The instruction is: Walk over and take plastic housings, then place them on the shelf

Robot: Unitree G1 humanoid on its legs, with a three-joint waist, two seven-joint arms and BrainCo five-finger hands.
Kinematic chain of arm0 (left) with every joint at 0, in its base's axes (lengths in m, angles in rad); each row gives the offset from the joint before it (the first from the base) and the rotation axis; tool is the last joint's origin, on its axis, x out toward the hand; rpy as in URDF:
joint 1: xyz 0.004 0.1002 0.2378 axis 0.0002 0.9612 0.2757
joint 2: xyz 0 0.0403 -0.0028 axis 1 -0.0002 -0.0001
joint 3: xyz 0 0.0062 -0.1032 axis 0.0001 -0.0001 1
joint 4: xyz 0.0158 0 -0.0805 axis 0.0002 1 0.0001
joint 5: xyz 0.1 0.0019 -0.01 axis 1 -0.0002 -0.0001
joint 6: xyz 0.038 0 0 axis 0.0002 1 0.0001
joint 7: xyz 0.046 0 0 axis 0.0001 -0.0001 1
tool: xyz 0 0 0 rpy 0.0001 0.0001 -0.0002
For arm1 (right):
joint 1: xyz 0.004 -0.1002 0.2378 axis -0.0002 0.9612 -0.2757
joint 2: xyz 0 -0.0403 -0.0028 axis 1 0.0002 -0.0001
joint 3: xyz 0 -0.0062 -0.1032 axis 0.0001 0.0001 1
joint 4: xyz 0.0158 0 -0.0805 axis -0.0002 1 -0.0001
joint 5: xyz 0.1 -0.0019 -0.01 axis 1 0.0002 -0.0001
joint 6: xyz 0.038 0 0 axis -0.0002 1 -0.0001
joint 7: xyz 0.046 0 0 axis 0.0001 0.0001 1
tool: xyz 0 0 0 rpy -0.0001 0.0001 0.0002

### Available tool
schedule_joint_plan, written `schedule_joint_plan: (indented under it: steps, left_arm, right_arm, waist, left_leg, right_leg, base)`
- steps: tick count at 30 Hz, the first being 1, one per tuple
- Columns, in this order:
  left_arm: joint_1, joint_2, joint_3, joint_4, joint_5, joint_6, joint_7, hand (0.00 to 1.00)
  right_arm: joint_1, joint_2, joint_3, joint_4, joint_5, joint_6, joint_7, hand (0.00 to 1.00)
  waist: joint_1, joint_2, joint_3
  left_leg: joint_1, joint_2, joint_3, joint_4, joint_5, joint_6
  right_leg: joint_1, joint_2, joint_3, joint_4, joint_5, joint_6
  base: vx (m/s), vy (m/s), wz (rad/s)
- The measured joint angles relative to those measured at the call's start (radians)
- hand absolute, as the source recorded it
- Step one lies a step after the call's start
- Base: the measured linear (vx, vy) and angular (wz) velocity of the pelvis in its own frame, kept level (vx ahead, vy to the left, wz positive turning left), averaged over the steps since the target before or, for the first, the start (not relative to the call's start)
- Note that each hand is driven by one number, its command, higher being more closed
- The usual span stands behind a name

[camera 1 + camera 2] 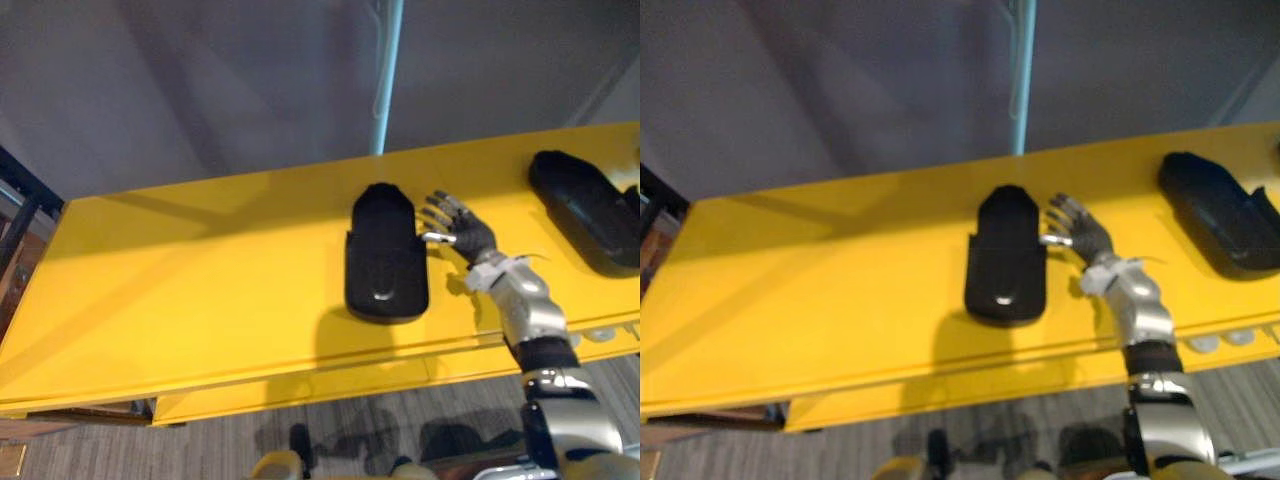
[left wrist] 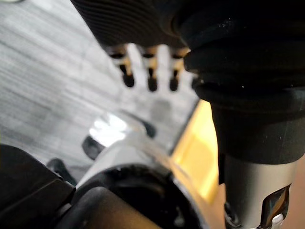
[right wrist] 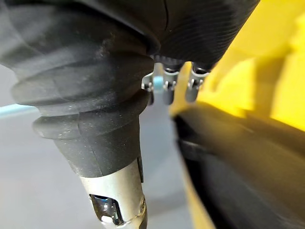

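A black plastic housing [image 1: 385, 255] lies lengthwise near the middle of the yellow shelf top [image 1: 180, 270]. My right hand [image 1: 462, 232] is moving just to its right, open with fingers spread, the thumb at the housing's edge. Seen from the right wrist, the same housing [image 3: 238, 162] looms dark beside the straight fingers [image 3: 167, 88]. A second black housing [image 1: 590, 205] lies at the shelf's far right. My left hand [image 2: 150, 71] hangs over the grey floor with relaxed fingers, holding nothing.
A pale blue pole [image 1: 385, 75] rises behind the shelf against a grey wall. A dark rack [image 1: 20, 215] stands past the shelf's left end. Small white round parts [image 1: 1220, 342] sit at the front right edge. The shelf's left half is bare yellow.
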Motion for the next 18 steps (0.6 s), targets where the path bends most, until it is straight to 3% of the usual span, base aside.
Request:
schedule_joint_plan:
  steps: [4,7,9,11,15,18]
  left_arm:
    - [-0.004,0.001,0.000,0.001,0.000,-0.017,0.023,0.00]
    - [-0.004,0.002,0.001,0.002,-0.001,-0.026,0.023,0.00]
    - [-0.007,0.007,0.004,0.004,0.000,-0.045,0.022,0.00]
    - [-0.032,0.007,0.004,0.011,0.001,-0.069,0.018,0.00]
    - [-0.060,0.007,-0.002,0.042,0.004,-0.097,0.016,0.00]
    - [-0.060,0.007,-0.010,0.055,0.003,-0.097,0.017,0.00]
  right_arm:
    - [0.074,0.005,-0.077,-0.433,-0.197,-0.127,-0.129,0.00]
    - [0.140,0.006,-0.061,-0.661,-0.205,-0.143,-0.116,0.00]
    - [0.195,0.012,-0.012,-0.763,-0.161,-0.119,-0.056,0.00]
    - [0.261,0.041,0.076,-0.806,-0.072,-0.047,0.031,0.00]
    - [0.316,0.067,0.201,-0.805,-0.041,0.028,0.095,0.00]
    - [0.318,0.096,0.286,-0.797,-0.041,0.050,0.117,0.00]
  waist:
    - [-0.007,-0.011,0.007]
    - [-0.031,-0.021,0.013]
    - [-0.042,-0.027,0.016]
    - [-0.053,-0.032,0.019]
    - [-0.052,-0.038,0.023]
    - [-0.050,-0.040,0.024]
  left_leg:
    - [-0.010,0.009,0.030,0.004,0.000,0.000]
    - [-0.005,0.013,0.045,0.004,0.000,0.000]
    - [0.004,0.015,0.063,0.004,-0.004,-0.005]
    - [0.001,0.023,0.079,0.001,-0.004,-0.005]
    - [0.001,0.027,0.081,0.000,-0.004,-0.005]
    - [-0.001,0.031,0.080,0.000,-0.004,-0.005]
  right_leg:
    - [-0.037,0.002,0.038,0.012,0.001,-0.002]
    - [-0.040,0.004,0.053,0.014,0.000,-0.004]
    - [-0.048,0.012,0.078,0.019,0.001,-0.007]
    - [-0.071,0.016,0.099,0.035,0.000,-0.010]
    - [-0.074,0.016,0.104,0.037,-0.003,-0.014]
    - [-0.078,0.016,0.104,0.043,-0.005,-0.016]
  base:
    - [0.02,-0.001,-0.22]
    - [0.00,-0.012,-0.23]
    - [-0.03,-0.009,-0.30]
    - [-0.06,0.004,-0.20]
    - [-0.03,-0.004,-0.06]
    - [0.00,0.000,0.00]
